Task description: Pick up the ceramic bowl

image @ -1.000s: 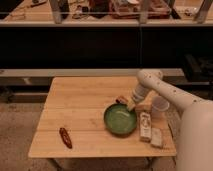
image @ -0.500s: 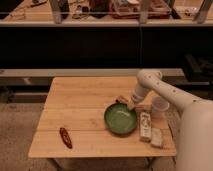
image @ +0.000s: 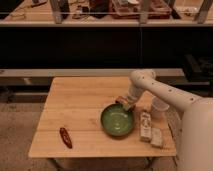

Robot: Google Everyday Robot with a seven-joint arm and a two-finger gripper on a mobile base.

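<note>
The gripper (image: 125,103) hangs low at the far rim of the green bowl (image: 118,121), its hold impossible to tell, and the bowl rests on the table (image: 80,100) near the middle, a cup (image: 160,107) and packets (image: 145,125) just beside it, a red item (image: 65,137) well apart.

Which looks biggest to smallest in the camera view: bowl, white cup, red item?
1. Ceramic bowl, clearly largest.
2-3. White cup and red item look alike; the arm partly hides the cup, so unranked.
The gripper sits at the bowl's far rim.
</note>
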